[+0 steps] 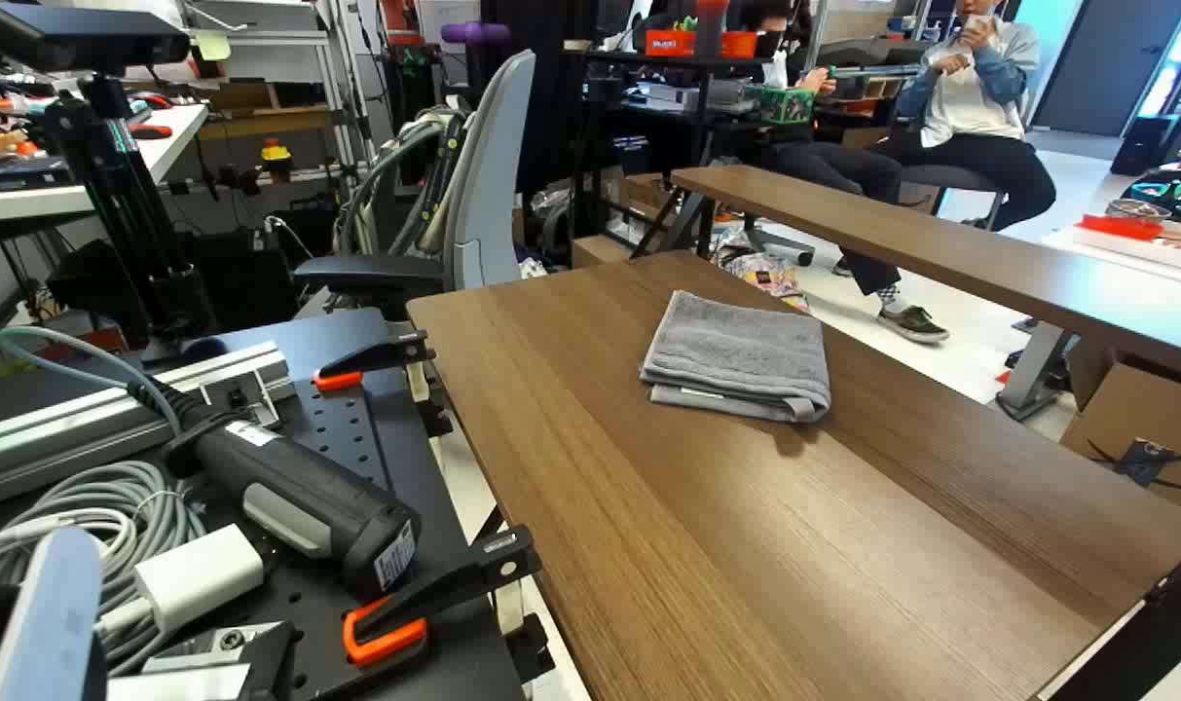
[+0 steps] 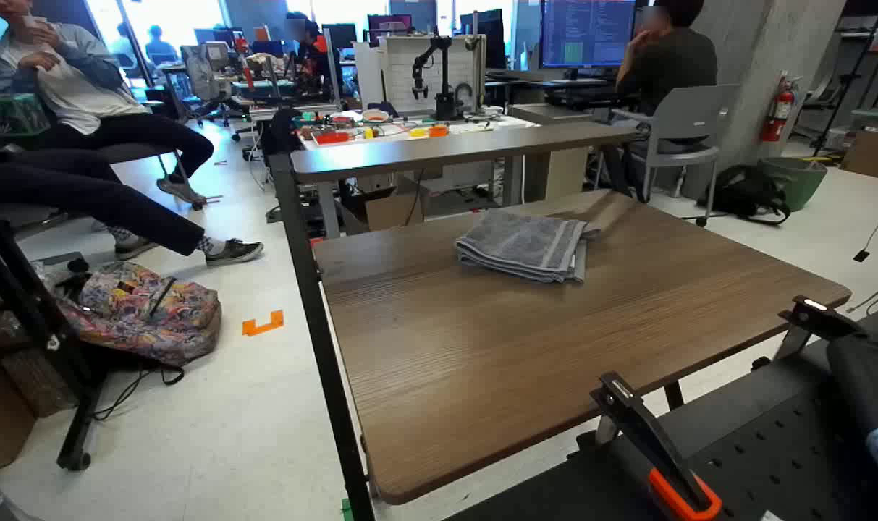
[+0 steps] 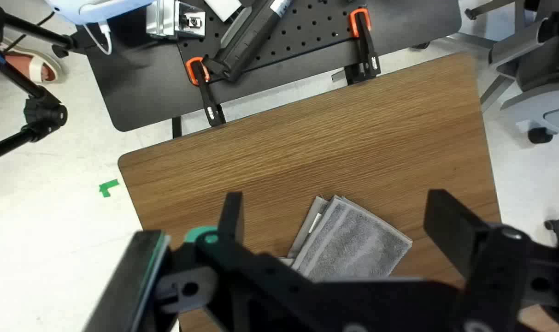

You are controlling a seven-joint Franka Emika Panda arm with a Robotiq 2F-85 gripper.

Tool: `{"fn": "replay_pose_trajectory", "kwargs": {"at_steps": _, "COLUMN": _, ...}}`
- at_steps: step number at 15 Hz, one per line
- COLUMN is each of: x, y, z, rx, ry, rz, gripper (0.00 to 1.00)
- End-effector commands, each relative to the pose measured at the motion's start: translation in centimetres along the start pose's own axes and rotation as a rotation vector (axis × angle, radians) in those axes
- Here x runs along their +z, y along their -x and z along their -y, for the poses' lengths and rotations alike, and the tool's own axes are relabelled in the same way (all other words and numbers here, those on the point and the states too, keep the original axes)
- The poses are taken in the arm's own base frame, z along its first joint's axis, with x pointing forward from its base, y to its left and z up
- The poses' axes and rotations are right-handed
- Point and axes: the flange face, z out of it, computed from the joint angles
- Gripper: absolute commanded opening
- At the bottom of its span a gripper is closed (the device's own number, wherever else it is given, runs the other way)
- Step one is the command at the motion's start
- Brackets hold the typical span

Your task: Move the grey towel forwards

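The grey towel [image 1: 736, 350] lies folded and flat on a brown wooden table [image 1: 590, 506]. It also shows in an exterior view [image 2: 522, 244] near the table's far side, with its layered edges visible. In the wrist view the towel [image 3: 353, 237] is seen from above, between and below my two fingers, its lower part hidden by the gripper body. My gripper [image 3: 337, 200] is open wide and empty. The fingers appear apart from the towel, above the table. The gripper is out of view in both exterior views.
A black perforated board [image 1: 342, 419] with a black handheld tool [image 1: 298, 492] adjoins the table. Two orange-handled clamps [image 3: 205, 90] [image 3: 364, 46] jut over the table's edge. A raised wooden shelf [image 2: 453, 150] runs along the opposite side. A grey chair [image 1: 493, 175] stands beside the table.
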Motion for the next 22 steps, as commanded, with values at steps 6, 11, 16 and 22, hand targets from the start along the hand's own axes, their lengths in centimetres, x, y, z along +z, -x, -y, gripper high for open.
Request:
{"fn": "replay_pose_trajectory", "kwargs": {"at_steps": 6, "x": -0.1, "y": 0.0, "z": 0.0, "rx": 0.000, "ry": 0.000, "rz": -0.001, "gripper": 1.00}}
{"fn": "replay_pose_trajectory", "kwargs": {"at_steps": 11, "x": 3.5, "y": -0.8, "z": 1.7, "rx": -0.013, "ry": 0.030, "rz": -0.039, "gripper": 1.00}}
{"fn": "replay_pose_trajectory", "kwargs": {"at_steps": 16, "x": 12.7, "y": -3.1, "z": 4.6, "rx": -0.069, "ry": 0.090, "rz": -0.083, "gripper": 1.00}}
{"fn": "replay_pose_trajectory", "kwargs": {"at_steps": 22, "x": 21.5, "y": -9.4, "z": 8.2, "rx": 0.017, "ry": 0.065, "rz": -0.152, "gripper": 1.00}}
